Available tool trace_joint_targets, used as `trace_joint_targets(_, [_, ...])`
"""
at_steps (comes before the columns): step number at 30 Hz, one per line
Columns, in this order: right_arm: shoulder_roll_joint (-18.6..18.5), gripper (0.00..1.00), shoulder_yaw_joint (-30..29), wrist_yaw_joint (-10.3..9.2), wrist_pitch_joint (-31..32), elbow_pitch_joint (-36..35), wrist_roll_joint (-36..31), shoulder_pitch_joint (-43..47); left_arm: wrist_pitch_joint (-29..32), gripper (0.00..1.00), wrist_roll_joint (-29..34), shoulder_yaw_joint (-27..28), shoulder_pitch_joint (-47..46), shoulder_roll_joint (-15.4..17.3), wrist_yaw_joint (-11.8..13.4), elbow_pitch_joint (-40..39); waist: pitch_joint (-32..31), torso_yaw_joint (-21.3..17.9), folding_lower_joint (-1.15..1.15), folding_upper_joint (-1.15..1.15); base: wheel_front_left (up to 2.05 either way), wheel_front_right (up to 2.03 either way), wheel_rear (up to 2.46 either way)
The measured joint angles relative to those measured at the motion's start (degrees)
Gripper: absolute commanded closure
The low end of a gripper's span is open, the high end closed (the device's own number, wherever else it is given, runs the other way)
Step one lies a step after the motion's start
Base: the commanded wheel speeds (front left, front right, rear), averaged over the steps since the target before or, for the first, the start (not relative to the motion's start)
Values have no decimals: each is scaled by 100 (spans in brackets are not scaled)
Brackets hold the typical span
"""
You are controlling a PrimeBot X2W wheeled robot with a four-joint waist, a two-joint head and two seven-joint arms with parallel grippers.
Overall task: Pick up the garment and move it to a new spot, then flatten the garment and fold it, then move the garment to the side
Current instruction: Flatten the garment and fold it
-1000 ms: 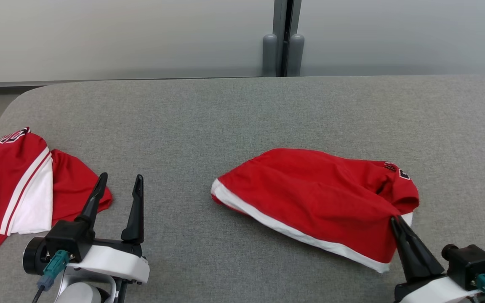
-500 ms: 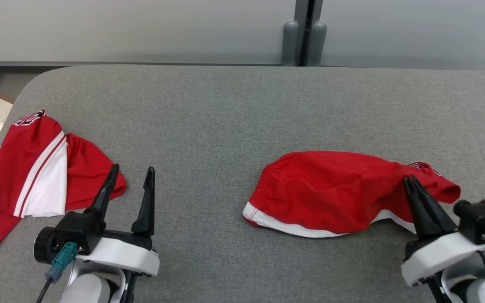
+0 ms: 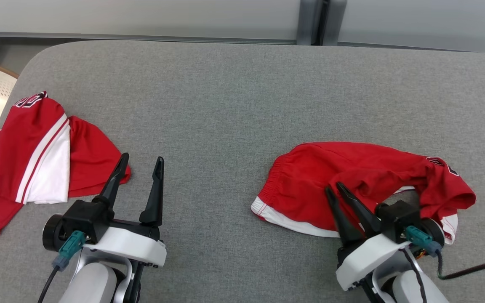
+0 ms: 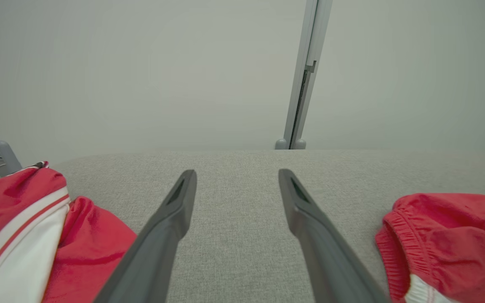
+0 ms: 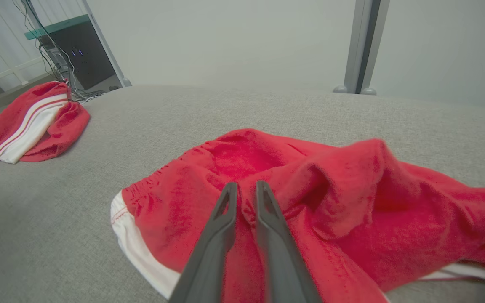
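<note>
red shorts (image 3: 305, 176) crumpled at 3 o'clock, relocation step; right gripper (image 3: 334, 186) nearly closed, can't tell if pinching; left gripper (image 3: 142, 157) spread, empty; next: flatten.

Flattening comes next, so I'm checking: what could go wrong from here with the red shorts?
The right end effector hangs barely parted over the bunched red shorts; a fold could snag in it and drag if the arm pulls back. The shorts lie humped and twisted at their right end, so folding now might set creases. The open left end effector sits nearer the other red garment and might take the wrong piece.
</note>
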Motion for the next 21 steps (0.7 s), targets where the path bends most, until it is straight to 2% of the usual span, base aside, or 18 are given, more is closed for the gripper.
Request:
trace_joint_targets(4, [44,0,261,0,-347,-7,16,1,-3,0,10,33,0,10,0,41,-62,-90,0,0,0,0,0])
trace_joint_targets(10, [4,0,220,0,-630,-382,111,135,-8,0,35,111,102,60,18,83,-316,-211,0,0,0,0,0])
trace_joint_targets(14, [-66,0,-93,0,-658,-732,104,305,-8,0,35,174,290,125,66,78,-524,-297,0,0,0,0,0])
trace_joint_targets(21, [-212,0,-1065,0,-526,-1048,-80,609,-9,0,14,310,589,243,193,-31,-884,-453,0,0,0,0,0])
